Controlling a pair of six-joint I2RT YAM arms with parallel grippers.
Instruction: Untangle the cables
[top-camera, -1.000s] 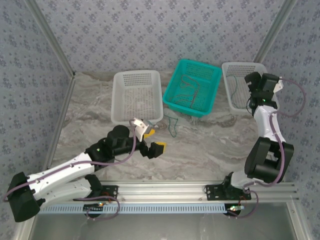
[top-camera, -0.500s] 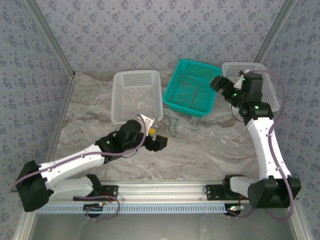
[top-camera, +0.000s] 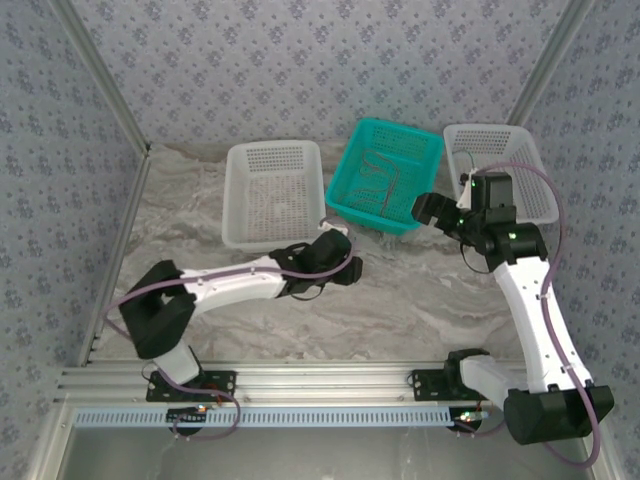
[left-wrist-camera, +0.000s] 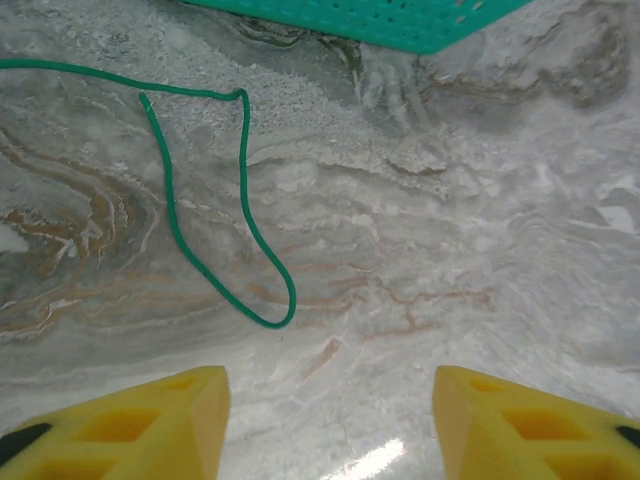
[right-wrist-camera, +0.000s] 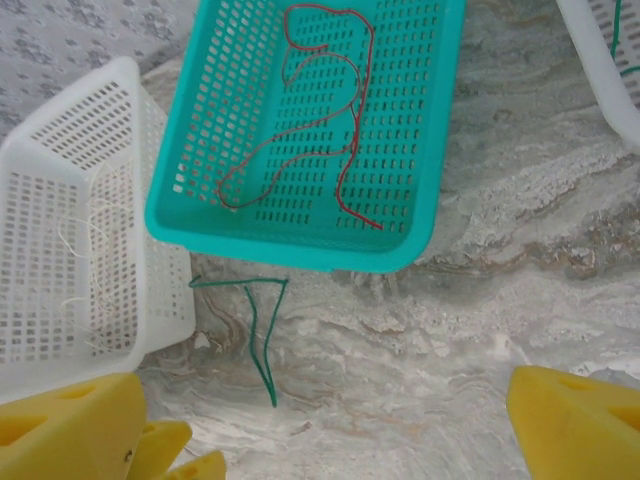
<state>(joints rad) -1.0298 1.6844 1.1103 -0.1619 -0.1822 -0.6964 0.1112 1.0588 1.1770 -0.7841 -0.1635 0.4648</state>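
while the left gripper (left-wrist-camera: 330, 400) stands half open, the green cable (left-wrist-camera: 166, 190) lies on the table (left-wrist-camera: 450, 250) at upper left; the right gripper (right-wrist-camera: 330, 405) is wide, red cable (right-wrist-camera: 356, 140) inside the teal basket (right-wrist-camera: 290, 250).

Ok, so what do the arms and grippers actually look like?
The left arm and right arm have white links and black joints, each with a purple cable looping along it. The left gripper and right gripper have yellow, wedge-shaped fingers with hollow cut-outs.
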